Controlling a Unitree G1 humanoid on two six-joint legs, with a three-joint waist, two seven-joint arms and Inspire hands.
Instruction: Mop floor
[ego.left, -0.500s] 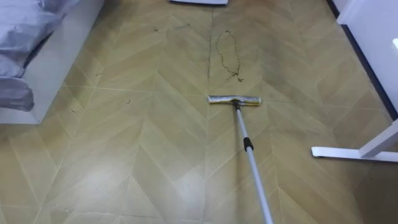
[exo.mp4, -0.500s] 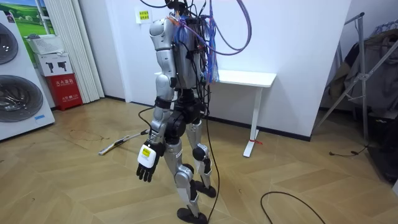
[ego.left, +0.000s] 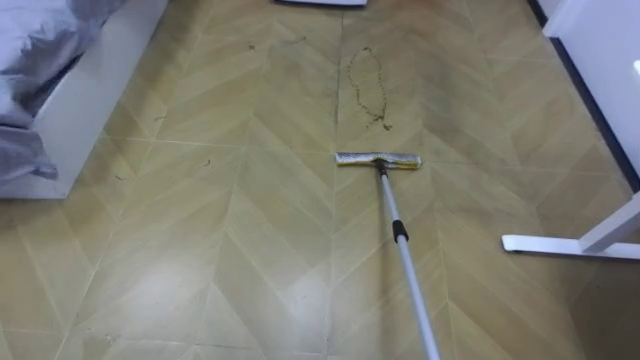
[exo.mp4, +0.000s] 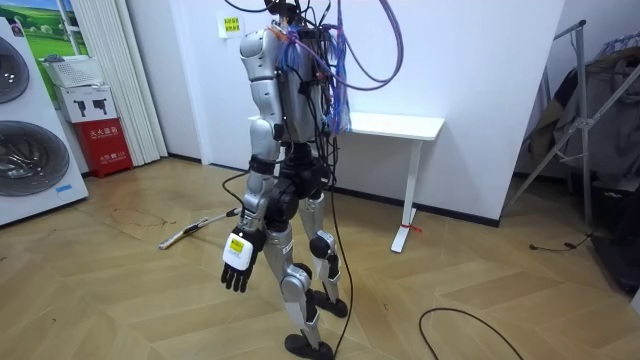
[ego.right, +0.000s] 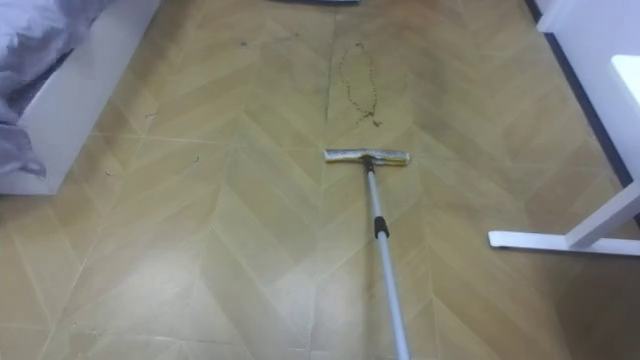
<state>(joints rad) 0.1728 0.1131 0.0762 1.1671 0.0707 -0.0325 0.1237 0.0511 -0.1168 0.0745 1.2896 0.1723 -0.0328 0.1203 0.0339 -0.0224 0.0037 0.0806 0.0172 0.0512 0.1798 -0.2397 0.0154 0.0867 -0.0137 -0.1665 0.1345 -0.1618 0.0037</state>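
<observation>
Our left hand (exo.mp4: 236, 262) hangs by the thigh, fingers loose and holding nothing. The mop (ego.left: 406, 260) rests ahead of us on the wood floor (ego.left: 230, 230) — its head (ego.left: 377, 160) flat on the boards, its handle running back toward our lower right. We cannot tell what grips the near end. Just beyond the head is a dark scribble of dirt (ego.left: 366, 88). A bed (ego.left: 90, 80) stands left, a table foot (ego.left: 560, 245) right.

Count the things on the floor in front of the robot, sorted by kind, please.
Mops: 1
Looped dirt trails: 1
White tables: 1
Beds: 1
Total: 4
</observation>
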